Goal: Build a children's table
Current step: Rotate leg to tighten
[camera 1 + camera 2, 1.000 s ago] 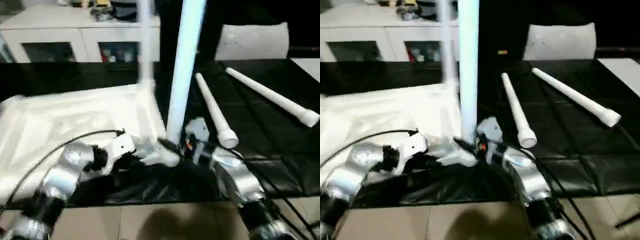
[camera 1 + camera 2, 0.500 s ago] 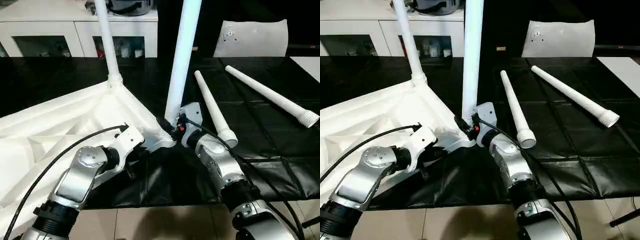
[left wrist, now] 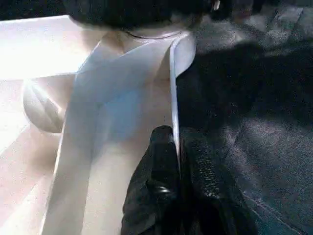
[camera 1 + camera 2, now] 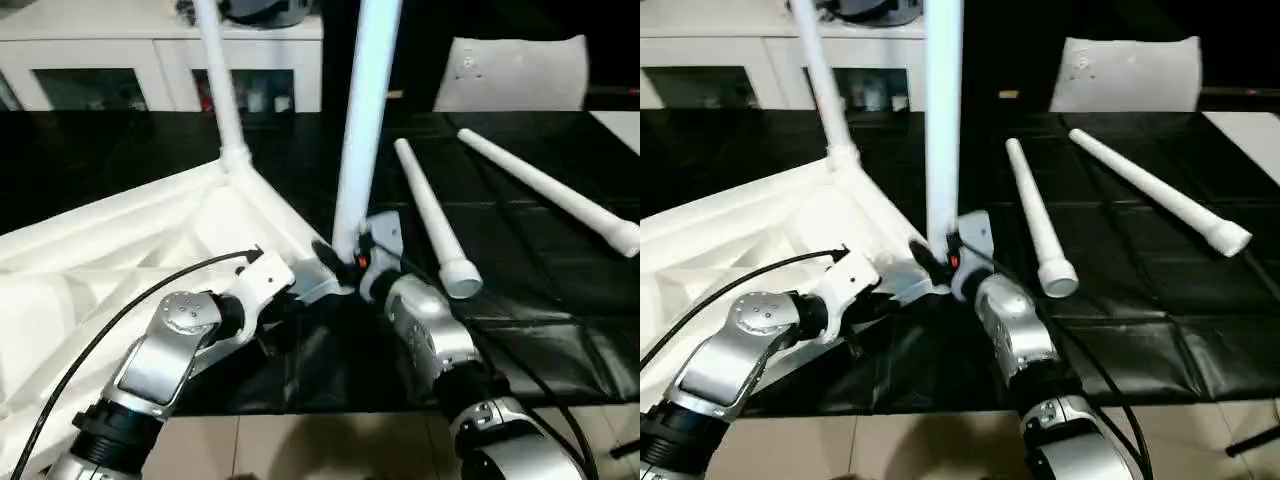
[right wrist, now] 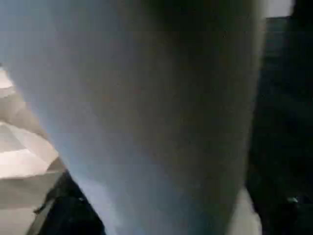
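The children's table top (image 4: pixel 120 240) lies upside down on the black work table, ribbed underside up. One white leg (image 4: pixel 218 80) stands in its far corner socket. A second leg (image 4: pixel 362 130) rises from the near right corner. My left gripper (image 3: pixel 177 134) is shut on the top's thin rim (image 3: pixel 173 88) just beside that corner. My right gripper (image 4: pixel 343 262) sits against the base of the near upright leg, whose white shaft (image 5: pixel 146 107) looms close in the right wrist view. Two loose legs (image 4: pixel 430 215) (image 4: pixel 545 185) lie on the black cover to the right.
A white cabinet with glass doors (image 4: pixel 150 60) stands behind the work table. A white panel (image 4: pixel 515 75) leans at the back right. The work table's front edge (image 4: pixel 330 400) runs under my forearms, with tiled floor below. A black cable (image 4: pixel 120 310) loops over the table top.
The table top has turned on the work table. Both grippers stay at the near right corner, and the far upright leg has shifted left with the top.
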You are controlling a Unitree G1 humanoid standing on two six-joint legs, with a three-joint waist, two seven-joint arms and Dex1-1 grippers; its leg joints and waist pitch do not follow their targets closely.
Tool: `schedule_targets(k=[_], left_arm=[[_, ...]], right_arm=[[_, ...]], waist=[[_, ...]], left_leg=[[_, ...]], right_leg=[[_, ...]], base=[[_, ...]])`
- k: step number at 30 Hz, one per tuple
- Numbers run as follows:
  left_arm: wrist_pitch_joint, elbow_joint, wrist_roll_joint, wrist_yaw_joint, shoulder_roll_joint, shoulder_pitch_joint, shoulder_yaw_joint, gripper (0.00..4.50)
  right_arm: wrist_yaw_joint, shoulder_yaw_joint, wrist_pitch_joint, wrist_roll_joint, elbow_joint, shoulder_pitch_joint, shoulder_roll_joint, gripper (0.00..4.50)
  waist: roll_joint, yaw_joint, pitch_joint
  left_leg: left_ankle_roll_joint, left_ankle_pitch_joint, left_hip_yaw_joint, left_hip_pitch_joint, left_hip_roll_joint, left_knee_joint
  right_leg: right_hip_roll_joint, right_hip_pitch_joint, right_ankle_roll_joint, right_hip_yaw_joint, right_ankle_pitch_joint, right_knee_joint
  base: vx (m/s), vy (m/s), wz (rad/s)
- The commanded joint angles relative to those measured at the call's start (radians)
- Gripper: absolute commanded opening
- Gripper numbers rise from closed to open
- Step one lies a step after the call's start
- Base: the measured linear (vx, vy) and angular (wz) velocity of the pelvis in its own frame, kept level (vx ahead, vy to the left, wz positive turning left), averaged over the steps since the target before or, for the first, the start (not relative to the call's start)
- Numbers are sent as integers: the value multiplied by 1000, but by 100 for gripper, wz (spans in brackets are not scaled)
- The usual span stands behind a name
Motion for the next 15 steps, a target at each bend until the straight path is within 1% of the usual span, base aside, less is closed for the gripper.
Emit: schedule_targets(k=[1,2,3,4,5,6,7,8,9,10,11,12,13,14,15], left_arm=[[-38,-5,-6,-14,10,-29,-10,0],[-47,10,-4,-13,14,-34,-8,0],[-73,41,-2,-17,20,-43,-6,0],[-100,67,-2,-24,24,-52,-6,0],[-104,71,-2,-26,25,-54,-6,0],[-116,81,-2,-30,27,-57,-6,0],[-122,85,-3,-33,28,-59,-6,0],[-134,93,-6,-43,30,-63,-7,0],[-153,108,-10,-61,36,-70,-9,0],[-186,131,-15,-94,48,-81,-18,0],[-196,136,-17,-103,52,-84,-20,0],[-219,150,-20,-125,61,-90,-27,0],[-244,166,-19,-151,74,-98,-38,0],[-275,181,-19,-179,86,-104,-51,0],[-294,190,-19,-195,93,-108,-59,0]], right_arm=[[12,10,38,-20,27,44,-13,362],[31,8,44,-12,-5,65,-20,369],[69,15,40,-5,-76,118,-40,382],[103,20,42,7,-136,161,-57,393],[108,21,42,9,-147,169,-60,401],[119,24,43,13,-167,184,-67,401],[124,24,43,16,-173,190,-70,414],[127,23,39,14,-184,196,-82,424],[139,21,35,14,-207,208,-105,432],[162,15,33,20,-246,223,-137,439],[168,12,33,23,-256,227,-145,445],[182,7,33,29,-282,235,-164,445],[220,7,38,39,-312,243,-191,445],[253,10,42,44,-340,252,-217,445],[274,13,45,46,-356,258,-232,445]], waist=[[15,3,-48],[14,7,-48],[13,9,-48],[10,18,-47],[10,23,-47],[8,23,-47],[7,22,-47],[13,19,-42],[11,20,-41],[15,23,-42],[12,27,-42],[11,27,-42],[15,27,-44],[12,27,-45],[12,28,-47]], left_leg=[[41,-212,-23,1,64,-67],[45,-207,-23,0,65,-67],[48,-205,-23,0,64,-66],[52,-206,-22,2,66,-66],[52,-209,-22,2,65,-67],[53,-211,-23,0,65,-69],[50,-217,-24,0,66,-69],[41,-249,-25,2,65,-71],[41,-256,-24,3,63,-71],[36,-260,-24,8,64,-70],[37,-265,-23,10,64,-69],[40,-258,-25,5,63,-71],[38,-253,-25,4,65,-71],[50,-231,-25,2,63,-68],[52,-220,-24,3,63,-66]], right_leg=[[-92,43,-190,61,-179,-63],[-92,45,-190,60,-168,-62],[-91,46,-183,60,-173,-64],[-94,46,-168,61,-188,-67],[-93,46,-159,62,-200,-67],[-95,49,-155,61,-209,-69],[-96,48,-154,61,-222,-68],[-98,44,-149,59,-303,-76],[-97,43,-138,59,-333,-83],[-96,40,-126,60,-353,-84],[-95,38,-117,61,-357,-85],[-95,42,-117,61,-351,-84],[-95,43,-120,61,-336,-81],[-92,45,-121,60,-295,-78],[-92,46,-127,60,-273,-75]], base=[[0,0,0],[0,0,0],[0,0,0],[0,0,0],[0,0,0],[0,0,0],[0,0,0],[0,0,0],[0,0,0],[0,0,0],[0,0,0],[0,0,0],[0,0,0],[0,0,0],[0,0,0]])
